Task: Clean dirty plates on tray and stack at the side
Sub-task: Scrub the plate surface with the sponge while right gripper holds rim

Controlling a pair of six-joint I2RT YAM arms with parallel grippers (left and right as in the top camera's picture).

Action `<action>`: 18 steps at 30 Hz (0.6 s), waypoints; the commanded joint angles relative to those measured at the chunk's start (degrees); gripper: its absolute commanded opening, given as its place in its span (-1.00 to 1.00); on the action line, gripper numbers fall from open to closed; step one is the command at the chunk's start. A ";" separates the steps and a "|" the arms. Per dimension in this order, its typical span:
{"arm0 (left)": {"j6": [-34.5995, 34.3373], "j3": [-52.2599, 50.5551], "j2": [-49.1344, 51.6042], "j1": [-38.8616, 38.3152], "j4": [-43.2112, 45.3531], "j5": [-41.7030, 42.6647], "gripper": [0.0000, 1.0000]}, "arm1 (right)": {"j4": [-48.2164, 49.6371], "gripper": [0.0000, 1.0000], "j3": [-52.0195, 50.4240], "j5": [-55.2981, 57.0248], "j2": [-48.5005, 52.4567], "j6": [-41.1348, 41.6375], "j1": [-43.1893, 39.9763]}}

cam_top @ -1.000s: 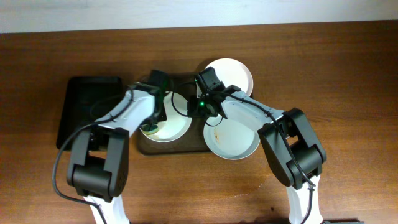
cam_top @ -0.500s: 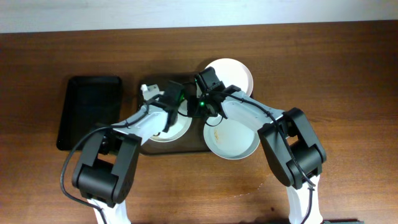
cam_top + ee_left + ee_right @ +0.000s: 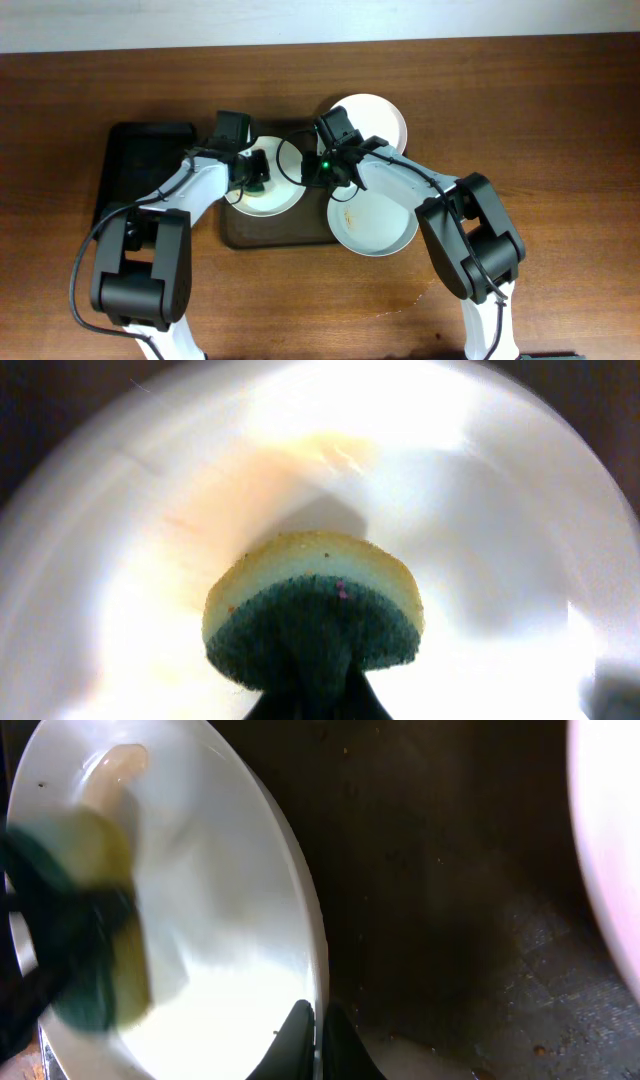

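Observation:
Three white plates show in the overhead view. One plate (image 3: 283,193) lies on the left of the brown tray (image 3: 290,230). A second plate (image 3: 385,118) is at the back right and a third (image 3: 378,228) at the front right. My left gripper (image 3: 252,178) is shut on a yellow and green sponge (image 3: 312,610) pressed onto the left plate (image 3: 480,510), which has a brownish smear (image 3: 260,480). My right gripper (image 3: 322,172) is shut on that plate's right rim (image 3: 318,970); its jaws (image 3: 318,1025) pinch the edge. The sponge also shows in the right wrist view (image 3: 85,930).
A smaller black tray (image 3: 140,170) lies left of the brown tray. The brown tray's surface (image 3: 450,920) is wet and speckled beside the held plate. Another plate's edge (image 3: 612,850) shows at the right. The wooden table (image 3: 560,120) surrounds all.
My left gripper swept the sponge to the right across the plate and then back to the left. My right gripper has stayed on the plate's rim.

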 commanded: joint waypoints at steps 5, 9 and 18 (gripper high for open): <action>11.10 -4.20 5.40 4.48 -11.32 23.89 -0.99 | -0.17 -0.92 0.37 -1.42 0.33 -0.98 -0.15; -3.56 -4.20 5.40 6.12 -6.91 1.33 -0.99 | -0.44 -0.92 0.37 -1.40 0.33 -1.01 -0.15; -16.68 -4.20 5.40 6.16 -8.96 -27.50 -0.99 | -0.42 -0.92 0.31 -1.33 0.33 -1.01 -0.15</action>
